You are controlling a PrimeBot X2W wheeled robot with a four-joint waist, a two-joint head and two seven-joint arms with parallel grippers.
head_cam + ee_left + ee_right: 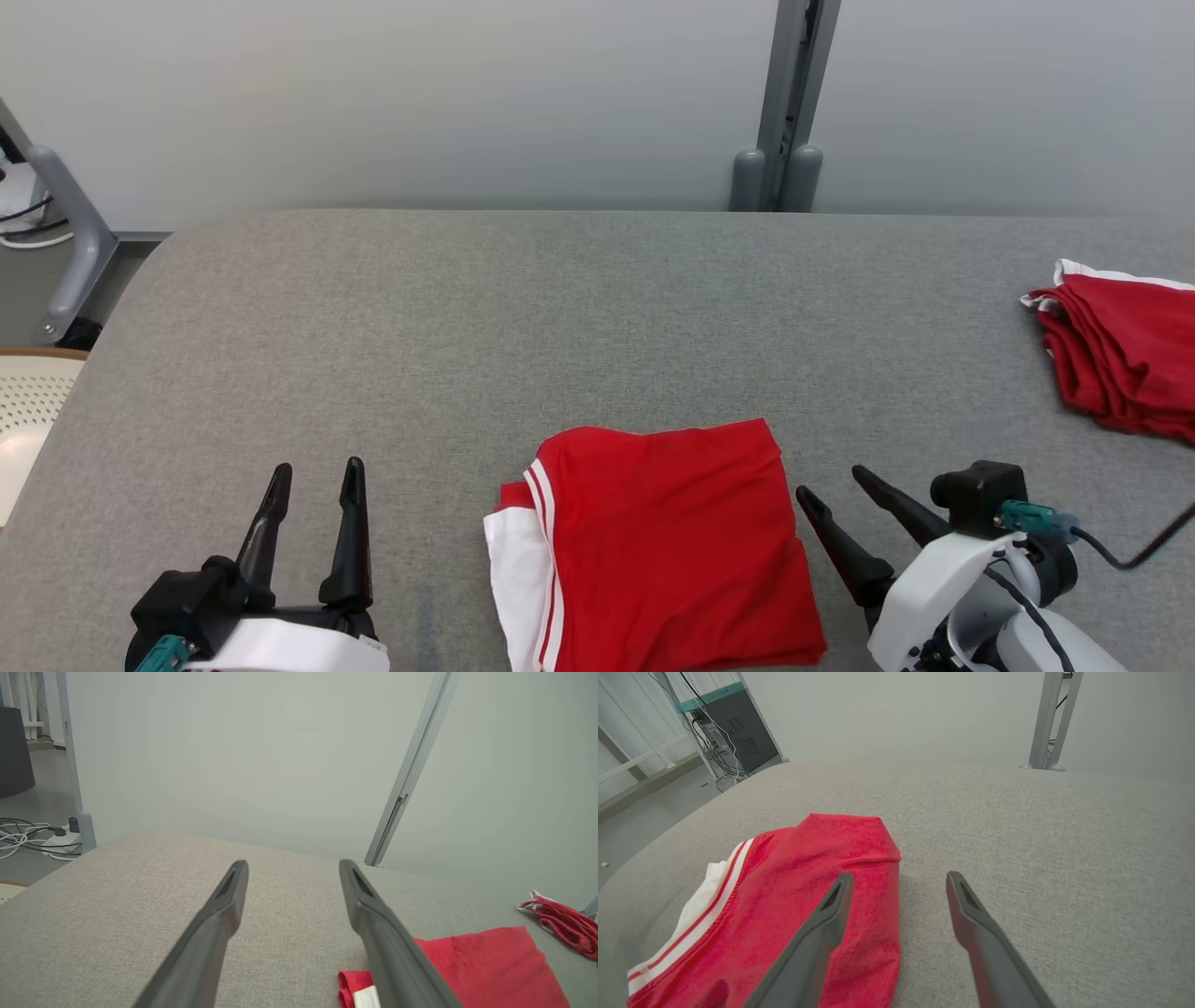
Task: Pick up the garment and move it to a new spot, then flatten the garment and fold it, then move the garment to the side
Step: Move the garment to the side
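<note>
A folded red garment [667, 546] with white trim on its left side lies flat near the front edge of the grey table [467, 327]. My left gripper [316, 471] stands open to the garment's left, well apart from it, holding nothing. To the garment's right my right gripper [833, 483] is open too, its fingers pointing up-left just off the cloth's right edge. The left wrist view has the garment [486, 966] at lower right, beyond the open left gripper [292, 868]. In the right wrist view the garment [784, 905] lies left of the open right gripper [900, 878].
A second red and white cloth pile [1125, 350] lies at the table's right edge. A grey post [789, 103] stands behind the table against a pale wall. A cream perforated basket [28, 401] sits off the left edge. A dark cable [1144, 551] trails from my right wrist.
</note>
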